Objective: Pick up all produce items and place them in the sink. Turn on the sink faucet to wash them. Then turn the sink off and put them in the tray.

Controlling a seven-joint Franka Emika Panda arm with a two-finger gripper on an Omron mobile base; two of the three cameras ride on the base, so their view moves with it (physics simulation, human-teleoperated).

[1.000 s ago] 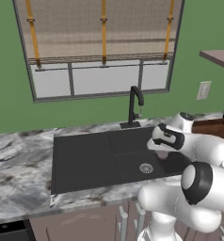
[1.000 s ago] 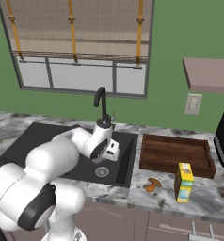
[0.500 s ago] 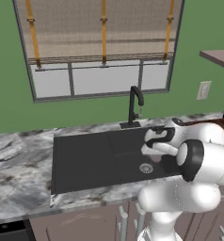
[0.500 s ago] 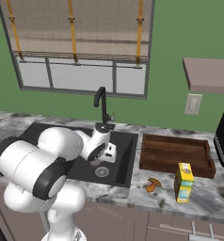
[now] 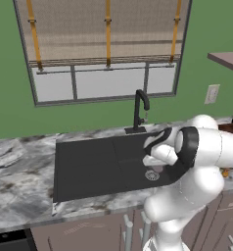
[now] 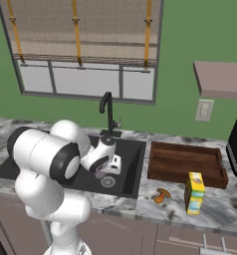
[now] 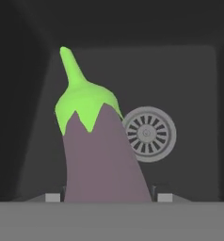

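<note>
- While the gripper [image 6: 106,168] hangs over the sink [image 6: 130,179], just above the drain [image 6: 108,182], its jaws are clamped on the purple eggplant [image 7: 102,155]; hand view has the green stem pointing away from the hand, fruit between the two tips, drain [image 7: 148,133] right behind it.
- Progress, as I judge it: early. 1st produce item is over the basin but not let go yet.
- 2nd item, the orange produce piece [image 6: 162,195], lies on the counter [image 6: 225,209] to the right of the sink, near its front edge, in front of the tray [image 6: 186,163] and beside a yellow carton [image 6: 193,192].
- Left to do: drop eggplant, fetch orange piece, faucet on, faucet off, both into tray.
- Containers: sink floor looks bare apart from the drain; nothing wet visible. Tray, just right of the sink, has nothing in it.
- Faucet [image 5: 139,111] stands behind the sink at the back rim; no water seen running.
</note>
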